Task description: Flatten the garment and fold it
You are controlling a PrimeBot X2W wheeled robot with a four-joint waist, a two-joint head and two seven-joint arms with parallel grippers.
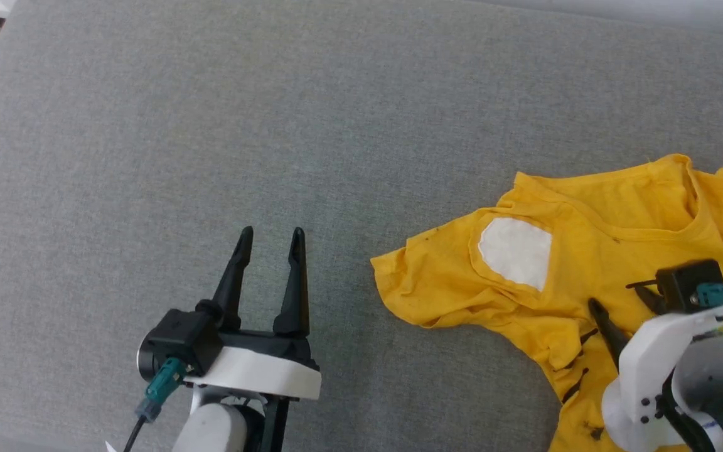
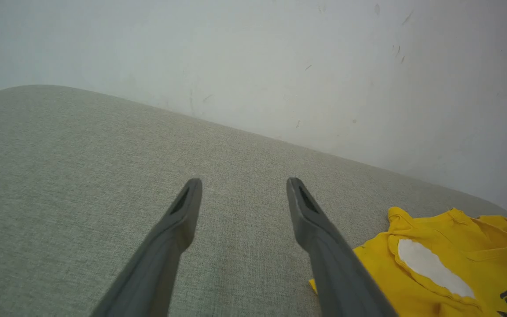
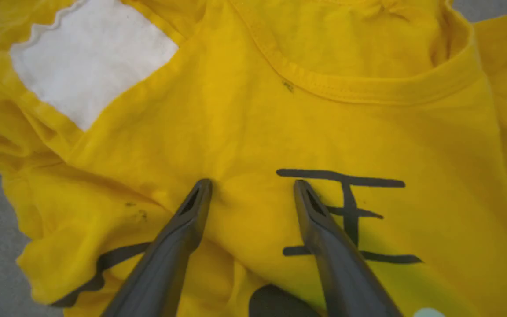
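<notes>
— Start at the right gripper [image 3: 251, 185]. What are its jaws doing?

— Spread wide, gripping nothing. Both tips rest on the chest of the yellow T-shirt [image 1: 587, 251], with a slight pucker of cloth between them, just beside the black marks [image 3: 346, 207] of the print and below the neckline [image 3: 368, 90].

— And the left gripper [image 1: 272, 235]?

— Jaws parted too, and empty. It hovers over bare grey fabric-covered worktop [image 1: 211, 125], well apart from the shirt, which lies off to its right.

— So where does the shirt lie?

— On the worktop's right side, print up, collar towards the wall [image 2: 280, 66]. It runs out past the right edge of the head view, so I cannot see its far side or its hem.

— How far along would you say it is?

— Early, I'd judge. The front faces up, and one white ear patch [image 1: 515, 251] lies fairly smooth. But the near sleeve [image 1: 412, 282] is crumpled and bunched under itself, ridges cross the body, and the lower part is twisted beside the right arm. Nothing is folded.

— What's left, then?

— Nearly all of it: drawing the sleeves and hem out flat, smoothing the body — then every fold
</notes>
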